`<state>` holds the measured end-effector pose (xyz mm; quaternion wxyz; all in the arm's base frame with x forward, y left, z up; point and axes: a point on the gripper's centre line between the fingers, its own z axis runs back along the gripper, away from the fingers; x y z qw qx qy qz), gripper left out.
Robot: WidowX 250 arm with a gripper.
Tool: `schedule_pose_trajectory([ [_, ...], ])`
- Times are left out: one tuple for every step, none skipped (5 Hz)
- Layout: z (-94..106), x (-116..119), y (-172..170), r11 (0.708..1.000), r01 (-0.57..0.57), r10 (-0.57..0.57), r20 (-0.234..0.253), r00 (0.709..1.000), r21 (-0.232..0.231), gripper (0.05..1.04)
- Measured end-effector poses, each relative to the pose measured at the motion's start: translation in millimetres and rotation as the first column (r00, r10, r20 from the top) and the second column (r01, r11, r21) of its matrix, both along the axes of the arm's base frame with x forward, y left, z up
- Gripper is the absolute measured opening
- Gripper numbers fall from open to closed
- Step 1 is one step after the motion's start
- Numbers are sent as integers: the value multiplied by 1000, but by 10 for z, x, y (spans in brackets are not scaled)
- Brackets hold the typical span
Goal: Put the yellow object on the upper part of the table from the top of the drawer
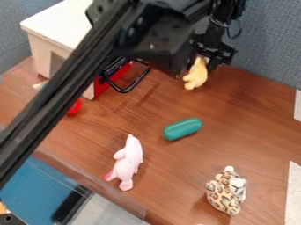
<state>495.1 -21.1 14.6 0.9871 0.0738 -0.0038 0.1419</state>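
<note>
Gripping the yellow toy [196, 75] by its upper end, the gripper [200, 62] is above the capsule [182, 128] in the view and a little to its right. Its fingers are closed on the toy, which hangs down between them, slightly tilted, with its lower end toward the capsule. That puts the toy over the upper part of the table [258, 116], apart from the capsule; whether its lower end touches the wood, I cannot tell.

The arm [64, 83] slants across the view, passing to the left of the capsule and above it. Partly behind the arm, up and to the left of the capsule, stands the cabinet [56, 19] with its white top. The red drawer [111, 82] and its black handle [127, 89] show on the side facing the capsule. Further left of the capsule, close to the arm's edge, is a red thing [75, 108], partly hidden.

The pink toy [129, 161] lies below and to the left of the capsule, its narrow end pointing up the view. Below and to the capsule's right is the spotted toy [227, 192]. Neither touches the capsule.
</note>
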Motion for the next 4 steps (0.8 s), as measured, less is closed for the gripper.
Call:
schedule_pose_trajectory([
  [-77, -88, 1, 1000, 17, -17, -27, 999, 2, 982],
  [276, -169, -35, 999, 35, -33, 46, 998, -30, 1003],
  [549, -370, -28, 998, 49, -45, 105, 993, -44, 1001],
  [645, -561, -53, 994, 82, -74, 114, 991, -68, 1001],
])
